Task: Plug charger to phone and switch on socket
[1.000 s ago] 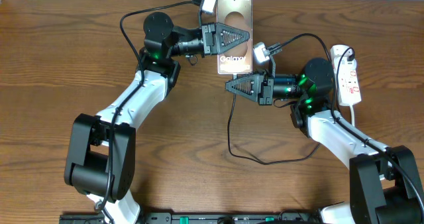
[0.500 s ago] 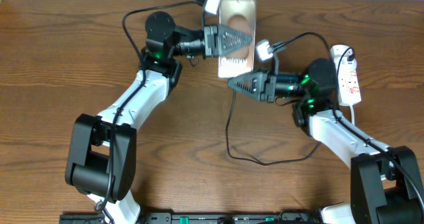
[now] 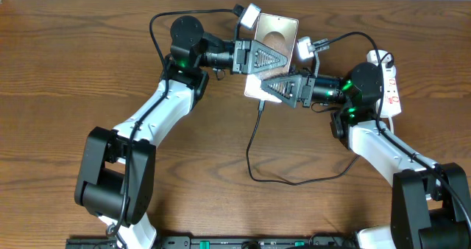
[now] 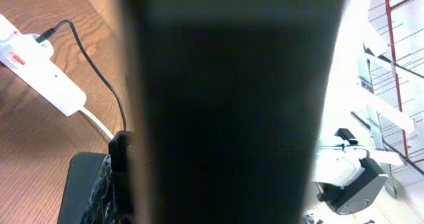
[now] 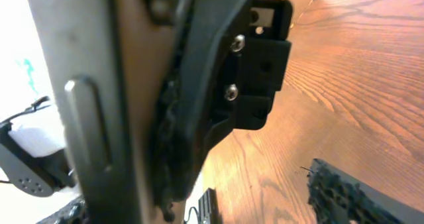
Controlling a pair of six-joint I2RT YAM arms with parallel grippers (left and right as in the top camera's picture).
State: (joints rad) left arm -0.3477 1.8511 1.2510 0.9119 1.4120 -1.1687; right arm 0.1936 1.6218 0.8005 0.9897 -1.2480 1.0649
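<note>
My left gripper [image 3: 283,59] is shut on the phone [image 3: 278,32] and holds it tilted up off the table at the back centre. In the left wrist view the phone [image 4: 232,105] fills the middle as a dark slab. Just below it my right gripper [image 3: 268,88] stands open, one finger [image 5: 344,191] showing at the lower right. The charger is a thin black cable [image 3: 250,153] looping over the table. Its plug tip [image 3: 260,105] sits at the phone's lower end [image 5: 207,207]; I cannot tell whether it is seated. The white socket [image 3: 390,79] lies at the far right.
The socket's strip [image 4: 40,65] lies on the wood with a black cable running from it. Thick black robot cables arch over both wrists. Brown wooden table [image 3: 73,72] all round; the back edge runs close behind the phone.
Both grippers and the phone have shifted right. The right gripper has opened and let go of the charger plug, which stays at the phone's lower end. The cable loop has bulged slightly left.
</note>
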